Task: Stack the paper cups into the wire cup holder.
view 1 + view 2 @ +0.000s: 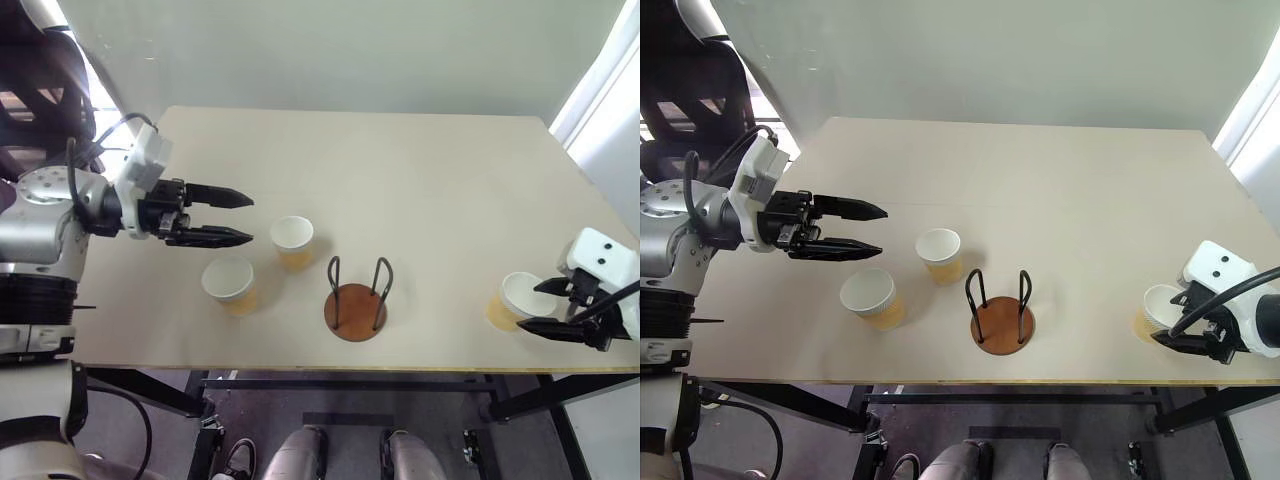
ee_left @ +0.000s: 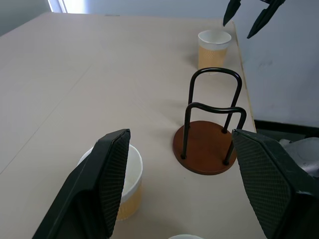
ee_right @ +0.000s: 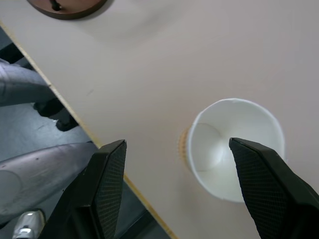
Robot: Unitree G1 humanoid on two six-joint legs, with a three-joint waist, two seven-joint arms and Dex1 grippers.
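Your right gripper (image 1: 545, 306) hangs part open over the far-right paper cup (image 1: 518, 299), gripping nothing — centre it before closing. The left gripper (image 1: 243, 217) gapes empty too — keep it off the wire cup holder (image 1: 356, 299).

Pale wooden table (image 1: 420, 180) set against a plain light wall (image 1: 350, 50), dark metal table frame (image 1: 340, 383) seen under the near edge, dark grey floor (image 1: 340, 440) below, bright daylight admitted at the far left and along the right side
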